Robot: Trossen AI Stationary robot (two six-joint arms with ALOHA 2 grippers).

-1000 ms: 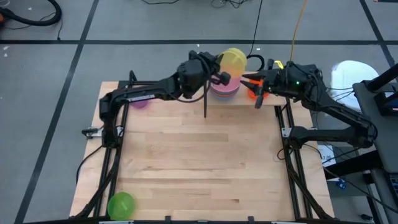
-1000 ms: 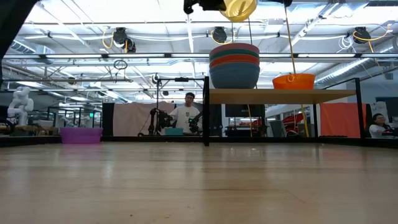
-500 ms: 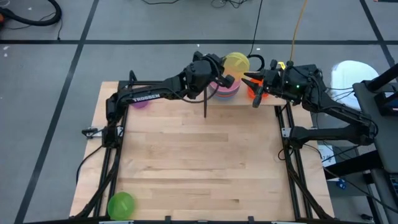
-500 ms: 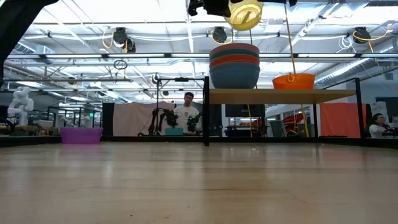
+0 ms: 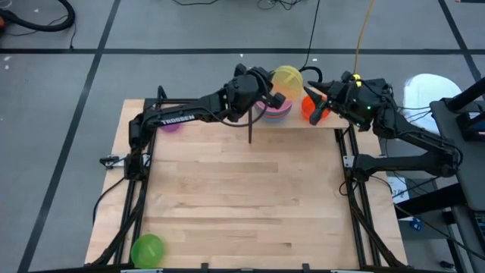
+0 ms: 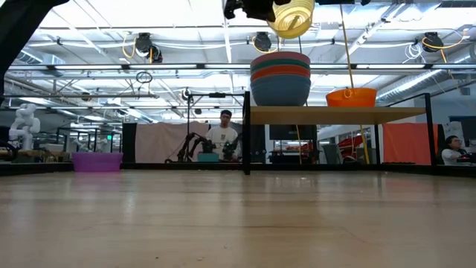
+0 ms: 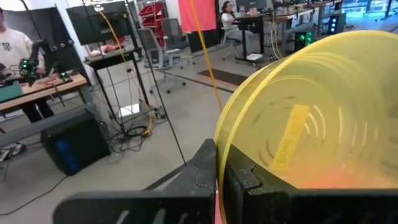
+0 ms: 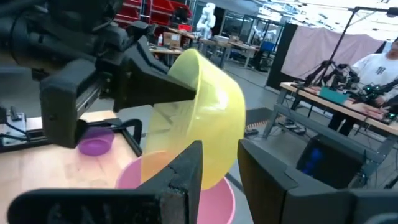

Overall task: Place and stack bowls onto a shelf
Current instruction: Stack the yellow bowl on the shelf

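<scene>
Yellow bowl (image 5: 286, 79) is hanging up over the shelf (image 6: 338, 115), tilted, pinched by its rim in the left gripper (image 5: 274, 94) — jaws clamped tight on the thin wall, one finger each side, clear in the left wrist view. It's sitting above the big stack (image 6: 280, 78): pink bowl (image 6: 280, 56) on top, then teal, red-orange, blue at the bottom, all nested at the shelf's left end. Orange bowl (image 6: 351, 97) is resting alone just beside the stack, further along the same board.

Step in hand, as I'm reading it: carrying a small bowl in for placing. Not down yet — clear gap betw. yellow and pink rim in the low view. Next move is probably the right gripper reaching in to take the yellow bowl, then lowering it either into the pink one or across onto the orange; small ones likely belong w/ the orange, but can't say which way it's going. Risk: tilted release could be sending it rolling off the board.

Right gripper (image 5: 317, 102) is hovering close by near the orange bowl, fingers only part open, gripping nothing. In the right wrist view its fingers are framing the yellow bowl w/ no contact showing.

Still on the tabletop: purple bowl (image 5: 171, 126) at the far left, green bowl (image 5: 148, 249) at the near left corner. Two more to fetch, by my count.
</scene>
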